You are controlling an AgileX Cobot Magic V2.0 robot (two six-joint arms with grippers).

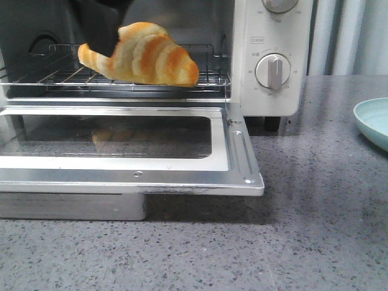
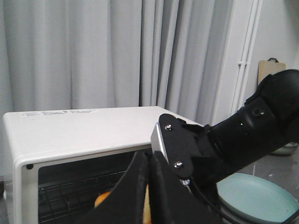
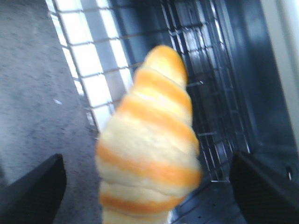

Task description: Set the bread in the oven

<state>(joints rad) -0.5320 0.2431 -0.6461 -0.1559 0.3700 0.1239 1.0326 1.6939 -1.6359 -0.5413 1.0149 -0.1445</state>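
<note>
The striped golden-orange and cream croissant-shaped bread [image 1: 142, 56] lies on the wire rack [image 1: 73, 76] of the cream-white toaster oven [image 1: 273, 54], whose glass-windowed door [image 1: 121, 151] hangs folded down and open; the step in hand looks like the placing itself, at or near its end.

The right gripper [image 3: 149, 186] has its two dark fingers [image 3: 32, 193] spread wide to either side of the bread, which sits between them and runs ahead of them onto the rack; neither finger appears to touch it, though the bread is blurred in the right wrist view, so contact cannot be ruled out.

The next move calls for a straight pull back out of the oven mouth, clear of the rack's raised front edge and the door; then the door wants shutting.

The left gripper [image 2: 148, 196] hangs above and in front of the oven, its dark fingers drawn close together with a sliver of orange behind them; the tips are cut off.

In the front view the right arm is only a dark shape in front of the bread.
</note>
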